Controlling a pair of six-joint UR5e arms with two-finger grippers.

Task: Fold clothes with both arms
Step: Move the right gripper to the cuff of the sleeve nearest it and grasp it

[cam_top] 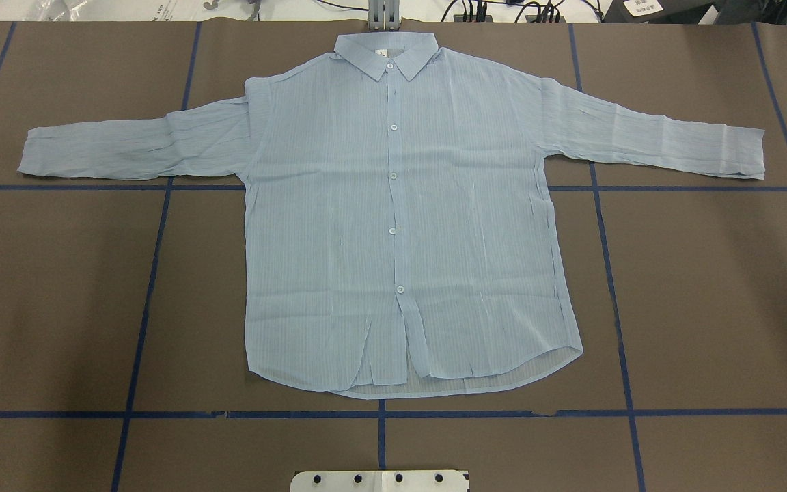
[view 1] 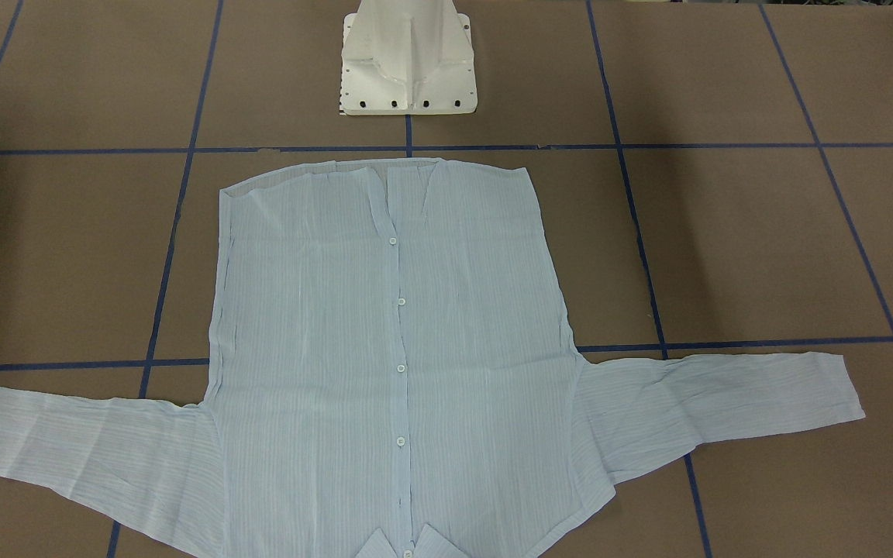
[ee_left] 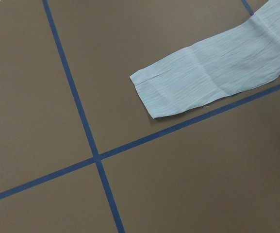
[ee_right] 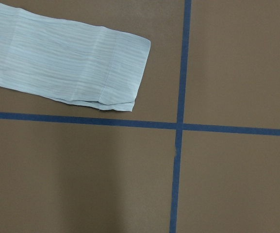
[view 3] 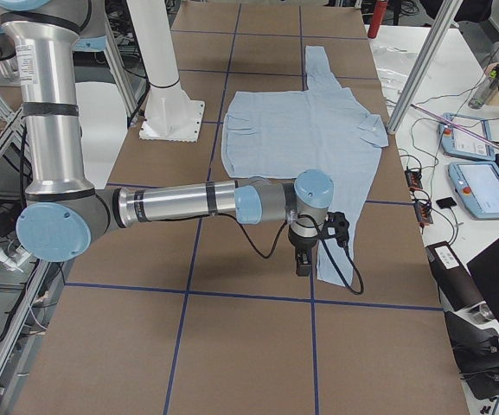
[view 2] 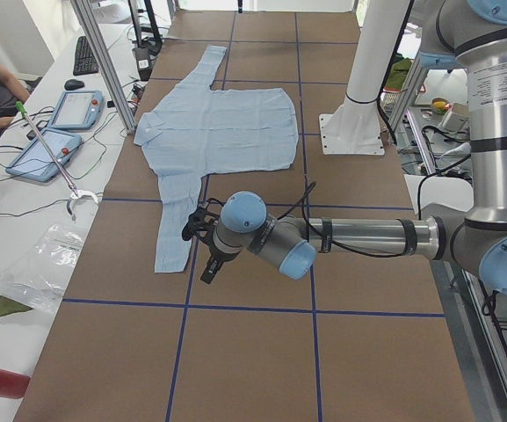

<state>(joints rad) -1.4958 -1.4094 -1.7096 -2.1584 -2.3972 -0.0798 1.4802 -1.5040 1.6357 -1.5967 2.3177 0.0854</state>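
- Overhead exterior view is showing a pale blue striped button-front shirt [cam_top: 325,225] lying flat and face up on the brown table [cam_top: 59,307]. Its collar [cam_top: 387,55] is pointing away from the robot, and its hem is lying toward the white pedestal base [cam_top: 380,480].
- The left sleeve [cam_top: 113,143] and right sleeve [cam_top: 660,140] are stretching straight out to the sides, each running just beside a blue tape line [cam_top: 59,186].
- Nothing is folded yet. Judging by the task, the shirt is lying spread like this so the first fold can begin from the sleeves.
- Exterior left view is showing the left arm [view 2: 358,236] reaching high above the table. The left gripper [view 2: 206,272] is pointing down just beside the left cuff [view 2: 172,257].
- Exterior right view is mirroring that: the right arm [view 3: 180,203] is holding the right gripper [view 3: 302,266] just beside the right cuff [view 3: 334,264].
- This matched placement is probably setting up both arms to take a sleeve end at once.
- Each wrist camera is looking down on its own cuff lying flat on the table, with no fingers showing.
- The fingers are appearing only in the side views, so I cannot tell whether they are spread or pressed together. Since both cuffs are lying flat, neither gripper seems to be pinching cloth.
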